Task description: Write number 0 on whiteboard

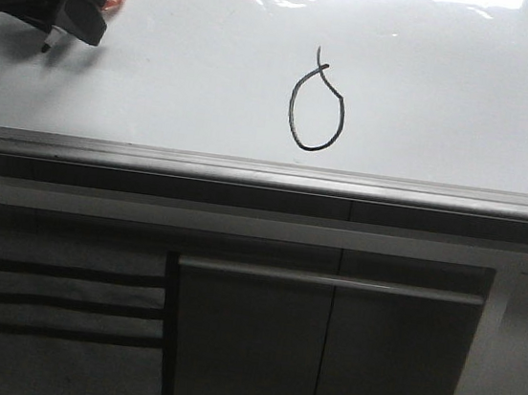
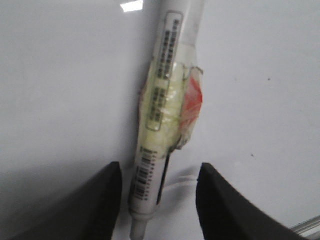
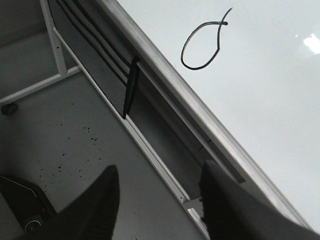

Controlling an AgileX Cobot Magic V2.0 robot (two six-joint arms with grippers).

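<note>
Whiteboard [image 1: 469, 97]: your number 0 [image 1: 316, 110] sits mid-board, near the lower edge strip. Left gripper [image 2: 159, 200] open around loose marker [image 2: 165, 115]; right gripper [image 3: 159, 200] open, empty.

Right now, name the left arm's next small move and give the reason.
Probably ease the left gripper a little further off the whiteboard, leaving the marker there: the number 0 already stands as a closed loop, and the tip sits well left of it, touching no line.
</note>
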